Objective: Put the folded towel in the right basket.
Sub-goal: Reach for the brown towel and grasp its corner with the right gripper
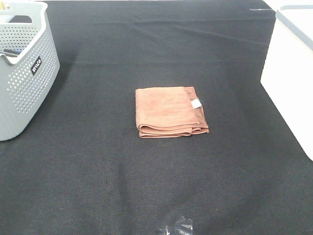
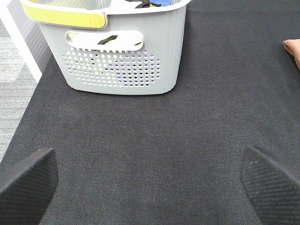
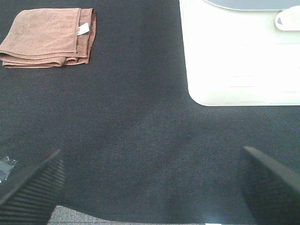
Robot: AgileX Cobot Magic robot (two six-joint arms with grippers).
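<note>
A folded brown towel (image 1: 169,111) with a small white tag lies flat in the middle of the black table cloth. It also shows in the right wrist view (image 3: 49,37), and its corner shows in the left wrist view (image 2: 293,48). The white right basket (image 1: 293,73) stands at the right edge; its wall shows in the right wrist view (image 3: 239,56). My left gripper (image 2: 150,187) is open and empty above bare cloth, near the grey basket. My right gripper (image 3: 150,183) is open and empty above bare cloth, between the towel and the white basket. Neither gripper shows in the exterior high view.
A grey perforated basket (image 1: 22,68) with things inside stands at the left; it shows in the left wrist view (image 2: 122,51). A small clear scrap (image 1: 177,226) lies near the table's front edge. The grey floor (image 2: 16,75) shows beyond the table's left edge.
</note>
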